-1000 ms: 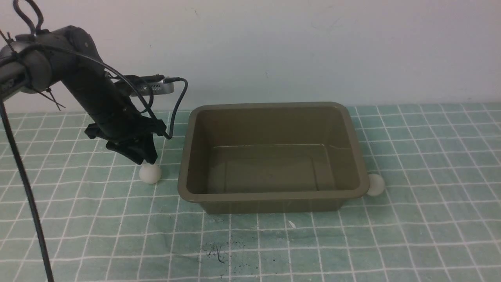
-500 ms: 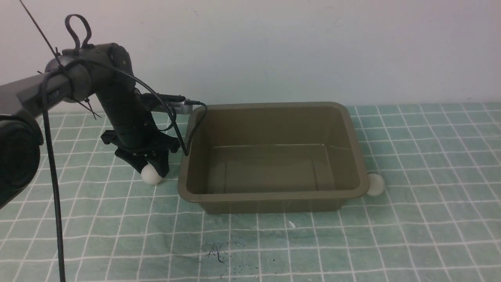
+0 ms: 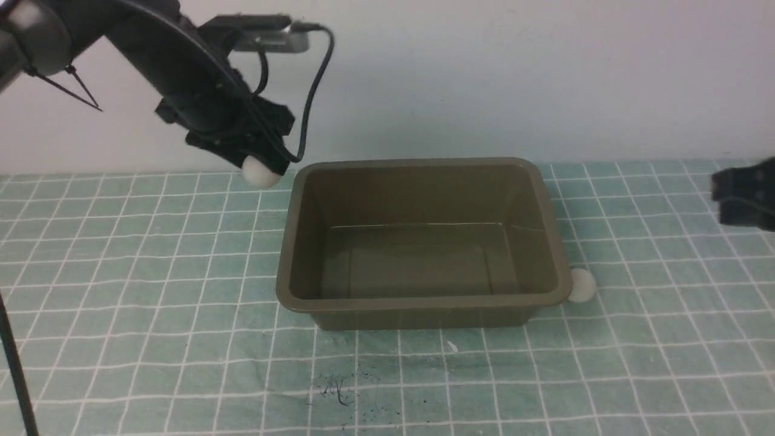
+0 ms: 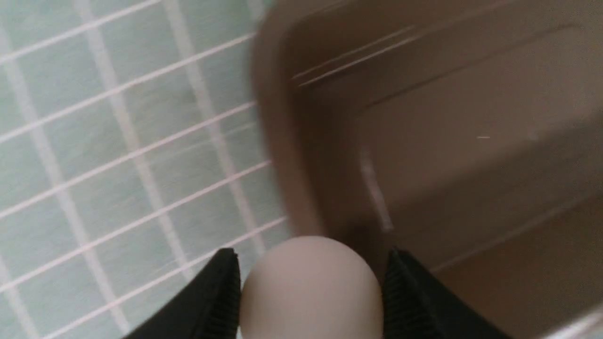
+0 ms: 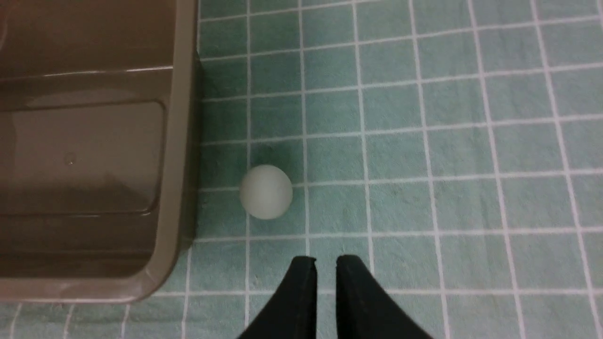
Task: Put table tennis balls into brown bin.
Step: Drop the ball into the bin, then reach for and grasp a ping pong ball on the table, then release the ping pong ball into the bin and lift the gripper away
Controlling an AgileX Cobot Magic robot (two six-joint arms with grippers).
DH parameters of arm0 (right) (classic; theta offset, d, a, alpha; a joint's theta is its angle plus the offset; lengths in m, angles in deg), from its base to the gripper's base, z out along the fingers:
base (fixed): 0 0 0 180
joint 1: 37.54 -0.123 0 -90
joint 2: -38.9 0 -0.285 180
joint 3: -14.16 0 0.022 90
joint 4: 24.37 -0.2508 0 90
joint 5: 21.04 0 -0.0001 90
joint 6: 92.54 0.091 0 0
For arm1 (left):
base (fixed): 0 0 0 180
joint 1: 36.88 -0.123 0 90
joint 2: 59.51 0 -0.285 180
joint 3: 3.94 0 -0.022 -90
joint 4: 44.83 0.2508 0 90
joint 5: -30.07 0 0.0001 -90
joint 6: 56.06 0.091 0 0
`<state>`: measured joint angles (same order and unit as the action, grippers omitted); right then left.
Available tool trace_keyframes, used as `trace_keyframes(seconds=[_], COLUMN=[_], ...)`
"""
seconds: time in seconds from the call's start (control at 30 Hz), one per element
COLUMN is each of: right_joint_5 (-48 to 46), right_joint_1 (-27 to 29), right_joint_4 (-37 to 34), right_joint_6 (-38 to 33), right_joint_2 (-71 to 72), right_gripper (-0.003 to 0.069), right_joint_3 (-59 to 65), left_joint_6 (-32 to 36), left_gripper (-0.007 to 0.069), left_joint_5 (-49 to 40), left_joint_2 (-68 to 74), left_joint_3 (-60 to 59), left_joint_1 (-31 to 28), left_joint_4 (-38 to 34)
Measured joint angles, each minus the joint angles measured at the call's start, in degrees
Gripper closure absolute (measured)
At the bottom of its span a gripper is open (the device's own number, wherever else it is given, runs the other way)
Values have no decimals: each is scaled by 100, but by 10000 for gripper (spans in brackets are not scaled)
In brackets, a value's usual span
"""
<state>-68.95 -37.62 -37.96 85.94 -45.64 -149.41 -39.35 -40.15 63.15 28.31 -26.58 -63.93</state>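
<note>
My left gripper is shut on a white table tennis ball, held in the air just left of the far left corner of the brown bin. In the left wrist view the ball sits clamped between both fingers above the bin's rim. A second ball lies on the mat against the bin's near right corner. My right gripper is shut and empty, hovering high and well to the right of that ball, and shows at the right edge in the front view.
A green mat with a white grid covers the table. A pale wall rises right behind the bin. The bin's inside holds nothing. A dark smudge marks the mat near the front.
My left gripper closed on the left ball on the mat and lifted it up and slightly right, toward the bin's far left corner. The right gripper came into view at the right edge.
</note>
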Motion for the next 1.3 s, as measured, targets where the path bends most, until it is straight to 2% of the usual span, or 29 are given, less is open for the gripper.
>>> trace_keyframes(seconds=[0.07,0.13,0.23,0.33,0.4,0.5,0.53,0.63,0.7,0.77,0.8,0.83,0.87,0.9,0.97,1.03,1.13,1.2,1.3], right_joint_5=[32,74,133,221,306,376,382,395,465,574,583,655,661,661,648,540,-100,-658,-937], right_joint_1=[0,-34,-140,-324,-432,-509,-527,-538,-540,-544,-544,-544,-544,-544,-544,-544,-502,-470,-538], right_joint_4=[-295,-627,-832,-892,-892,-879,-872,-843,-844,-850,-850,-890,-910,-910,-910,-882,-832,-1044,-1501], right_joint_6=[-229,-539,-807,-1046,-1090,-1104,-1104,-1104,-1104,-1104,-1104,-1104,-1104,-1104,-1104,-1104,-1104,-1099,-1155], right_joint_2=[-471,-1007,-1590,-2158,-2492,-2849,-3002,-3324,-3513,-3647,-3657,-3710,-3749,-3749,-3764,-3757,-3537,-3158,-2737], right_gripper=[514,408,288,154,104,68,62,59,64,84,88,122,167,176,314,300,297,297,297], right_joint_3=[-183,-364,-573,-803,-908,-999,-1039,-1121,-1151,-1159,-1159,-1166,-1166,-1166,-1180,-1243,-1564,-1828,-2012], left_joint_6=[160,217,219,110,-43,-373,-522,-760,-785,-785,-785,-785,-785,-785,-785,-785,-785,-785,-785], left_gripper=[281,281,281,225,183,167,172,271,437,567,567,608,619,621,629,629,629,629,629], left_joint_5=[0,38,235,387,393,307,226,51,6,6,6,-12,-24,-24,-43,-64,-101,-115,58], left_joint_2=[53,218,556,965,1056,1080,1073,956,671,311,311,-131,-365,-412,-1018,-1391,-2208,-2793,-3521], left_joint_3=[-12,-36,-68,-73,-73,-50,-5,200,421,493,493,499,493,487,375,245,-265,-769,-1487], left_joint_1=[223,441,711,901,919,878,859,730,566,389,389,257,170,170,-20,-138,-366,-485,-525], left_joint_4=[-136,-171,-149,78,242,553,659,949,1036,1048,1048,1053,1061,1061,1072,1079,1091,1105,1104])
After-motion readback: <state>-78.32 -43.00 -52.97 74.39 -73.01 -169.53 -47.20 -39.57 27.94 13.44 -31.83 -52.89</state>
